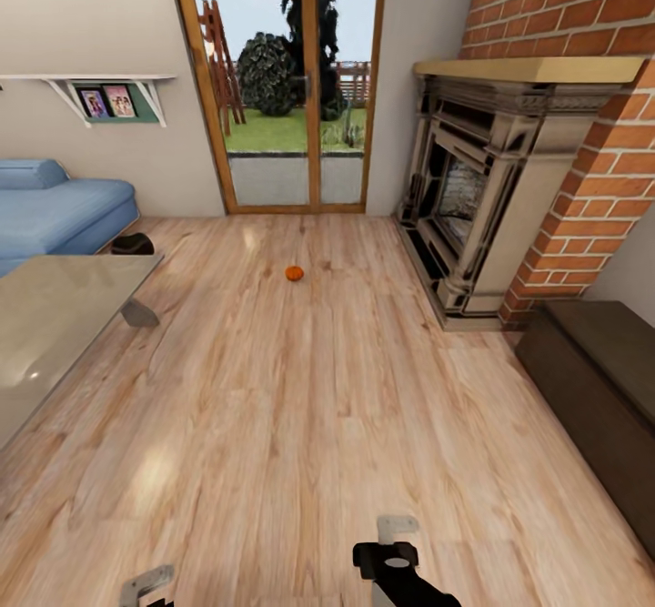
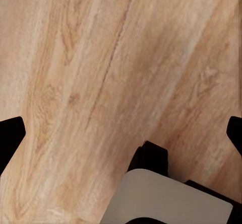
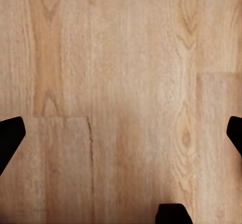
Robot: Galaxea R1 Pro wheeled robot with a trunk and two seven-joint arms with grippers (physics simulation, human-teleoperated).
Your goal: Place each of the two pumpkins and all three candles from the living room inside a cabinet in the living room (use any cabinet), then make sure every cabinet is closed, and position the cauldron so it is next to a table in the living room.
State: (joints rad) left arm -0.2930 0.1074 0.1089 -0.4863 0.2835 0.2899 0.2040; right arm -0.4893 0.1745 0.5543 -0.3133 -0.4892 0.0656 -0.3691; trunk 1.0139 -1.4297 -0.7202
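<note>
One small orange pumpkin point(image 1: 293, 273) lies on the wooden floor, mid-room, well ahead of both arms. The black cauldron point(image 1: 134, 244) sits on the floor by the far corner of the glossy grey table point(image 1: 55, 325), in front of the sofa. The dark-brown cabinet point(image 1: 596, 375) runs along the right wall, its fronts closed as far as they show. My left gripper point(image 2: 121, 136) and right gripper point(image 3: 121, 133) hang over bare floorboards, fingertips wide apart, nothing between them. Both arm ends, the left point(image 1: 146, 584) and the right point(image 1: 396, 548), show at the head view's lower edge. The candles are out of view.
A blue sofa point(image 1: 55, 211) stands at the left behind the table. A stone fireplace point(image 1: 482, 197) in a brick wall juts out at the right. Glass doors point(image 1: 291, 88) close the far end. Wide open floor lies between table and cabinet.
</note>
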